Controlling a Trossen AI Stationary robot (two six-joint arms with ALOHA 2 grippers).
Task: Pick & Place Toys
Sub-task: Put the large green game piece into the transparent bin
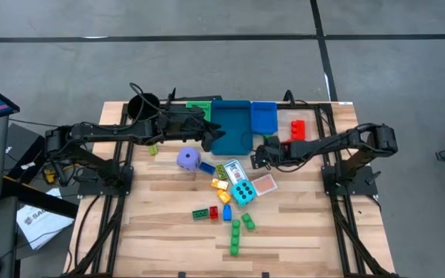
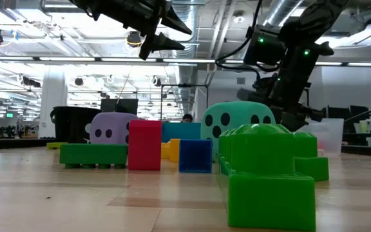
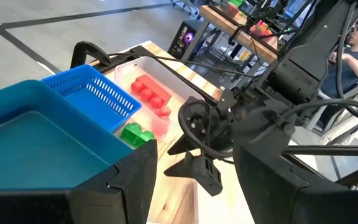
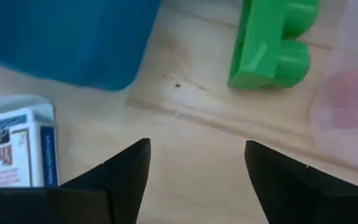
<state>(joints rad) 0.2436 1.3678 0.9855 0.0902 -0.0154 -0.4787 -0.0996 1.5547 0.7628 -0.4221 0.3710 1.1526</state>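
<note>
- While I look down from the high view, my left gripper (image 1: 221, 137) hangs over the big blue bin (image 1: 231, 123) at the table's far edge, its fingers spread wide and holding nothing.
- My right gripper (image 1: 258, 154) sits low just off that bin's near right corner, fingers also wide apart and empty; in its wrist view only bare wood shows between them.
- A green brick (image 4: 272, 46) lies on the wood just ahead of the right gripper, beside the clear bin (image 3: 135, 68).
- That clear bin already holds a red brick (image 1: 297, 128), toward the table's far right corner.
- A blue basket (image 1: 264, 116) stands between the big blue bin and the clear one.
- The remaining toys lie in the middle of the table: the purple die (image 1: 189, 159), the cyan dotted die (image 1: 243, 192), a card box (image 1: 233, 171) and a loose red-backed card (image 1: 263, 184).
- Toward the near edge I see a green brick stack (image 1: 236, 237), plus small red, blue and yellow bricks near the dice.
- A black cup (image 1: 141, 106) stands at the far left corner.
</note>
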